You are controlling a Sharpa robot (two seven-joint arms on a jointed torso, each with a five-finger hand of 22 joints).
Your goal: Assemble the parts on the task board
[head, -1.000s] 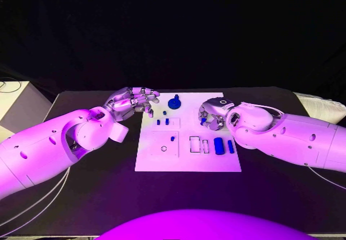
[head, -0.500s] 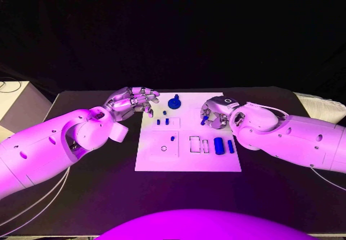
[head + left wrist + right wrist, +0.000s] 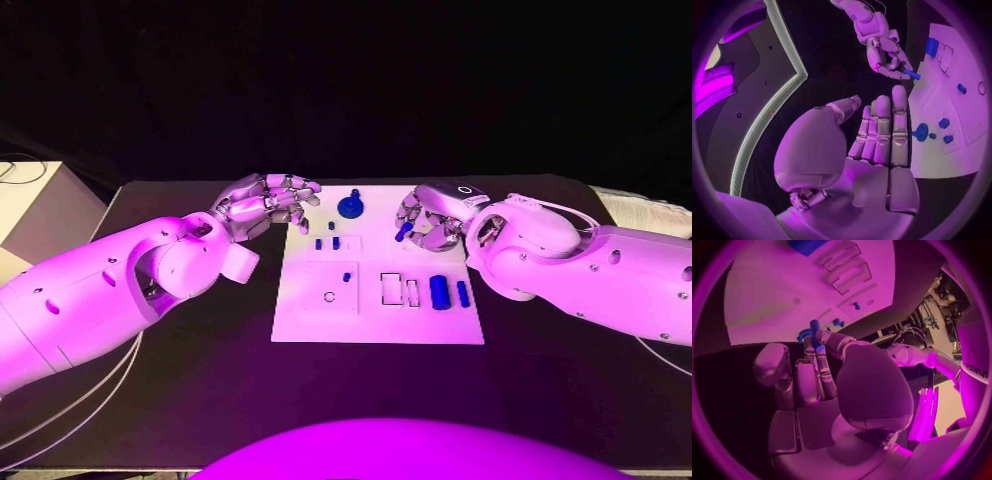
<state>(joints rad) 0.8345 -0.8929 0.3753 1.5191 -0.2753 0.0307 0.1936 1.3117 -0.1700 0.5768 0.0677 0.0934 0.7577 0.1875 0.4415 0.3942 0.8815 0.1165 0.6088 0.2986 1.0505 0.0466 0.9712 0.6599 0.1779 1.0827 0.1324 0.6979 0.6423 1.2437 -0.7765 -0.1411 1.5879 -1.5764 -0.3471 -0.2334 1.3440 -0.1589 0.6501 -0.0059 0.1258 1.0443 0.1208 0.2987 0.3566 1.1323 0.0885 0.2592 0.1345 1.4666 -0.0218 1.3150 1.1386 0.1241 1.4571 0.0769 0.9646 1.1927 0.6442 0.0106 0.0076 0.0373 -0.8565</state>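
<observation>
— What's in your right hand [image 3: 433,222] now?

— A small blue peg [image 3: 404,232], pinched at my fingertips [image 3: 819,347] above the far part of the task board [image 3: 433,330], near its right edge. My left hand [image 3: 270,205] hovers at the far left corner, fingers loosely curled, holding nothing.

— How would you seat the peg well?

— I'd judge it best to keep it upright, line it over its hole, and lower slowly, easing the pinch only once it stands. Which hole it belongs in, I can't tell.

— Anything close by?

— The round blue knob [image 3: 349,207] stands near the far edge, just beside the peg, between my hands. I'd steer clear of it.
</observation>
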